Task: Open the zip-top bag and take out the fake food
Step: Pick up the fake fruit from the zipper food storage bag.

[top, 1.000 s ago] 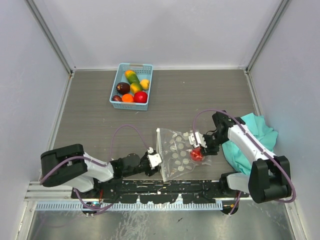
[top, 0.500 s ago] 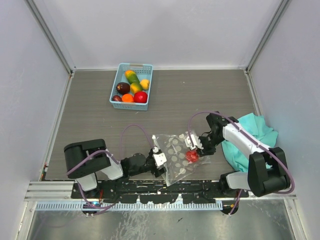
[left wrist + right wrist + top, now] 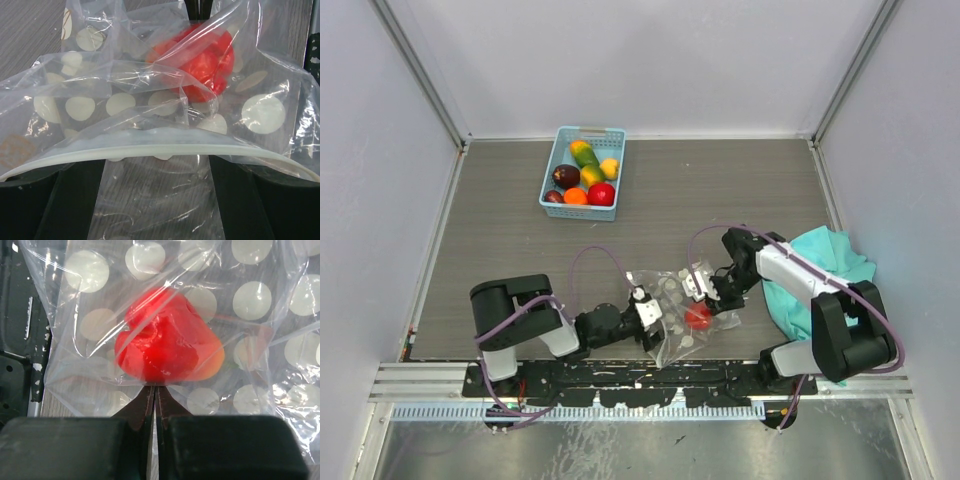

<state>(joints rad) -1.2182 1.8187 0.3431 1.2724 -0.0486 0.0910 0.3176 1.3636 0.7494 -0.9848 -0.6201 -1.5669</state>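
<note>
Zip-top bag (image 3: pixel 672 300): clear, white-dotted, crumpled on table (image 3: pixel 720 190), at 6 o'clock in overhead view.
Fake food (image 3: pixel 698 316): one red piece inside bag, toward its 3 o'clock side. Other fruits (image 3: pixel 582 172) in blue basket (image 3: pixel 556 150), at 11 o'clock.
Left gripper (image 3: pixel 652 314): at bag's 9 o'clock edge, jaws apart, white zip rim (image 3: pixel 160 142) draped across both, clear film between.
Right gripper (image 3: pixel 703 292): at bag's 1 o'clock, clenched on bag film just beside red piece.
Teal cloth (image 3: pixel 835 262): at 4 o'clock.

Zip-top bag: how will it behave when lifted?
The clear white-dotted plastic zip-top bag is crumpled and folded, so likely floppy, sagging from any grip. Glossy film probably slips. The red plastic fake food inside may roll and shift the weight.
</note>
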